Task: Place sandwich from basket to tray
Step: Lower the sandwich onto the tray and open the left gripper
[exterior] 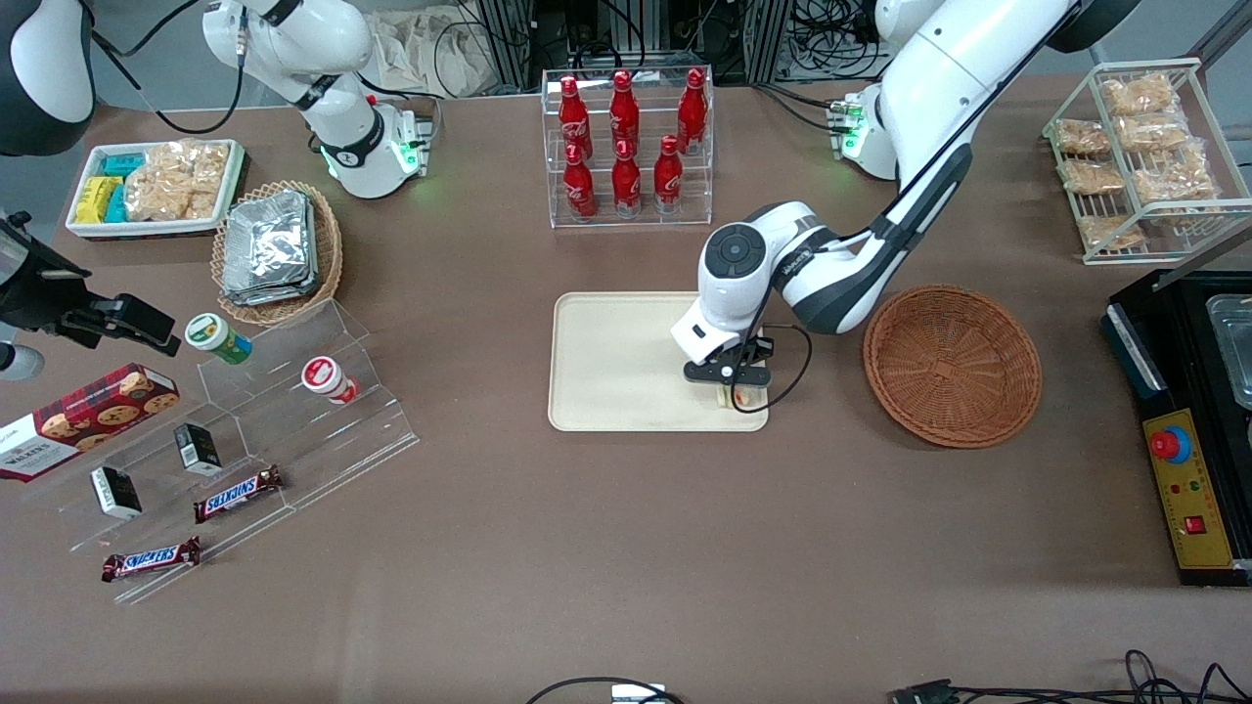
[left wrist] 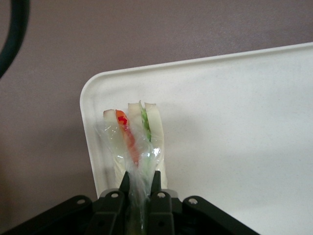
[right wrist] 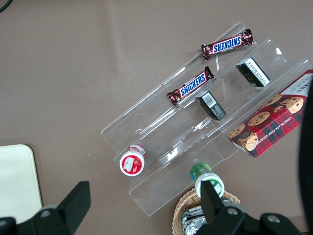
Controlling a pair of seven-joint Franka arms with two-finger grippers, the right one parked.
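The hand point(exterior: 736, 388) hung low over the tray point(exterior: 606, 391), at the corner nearest the basket point(exterior: 952, 364) and the front camera, clenched on the clear wrap of the sandwich point(left wrist: 133, 142). The wedge stood on edge between the fingers point(left wrist: 155, 183), its layers upright, its long axis running straight out from the hand — toward the tray's rim. Its lower edge seemed at or just above the tray floor; contact could not be told. The basket held nothing.
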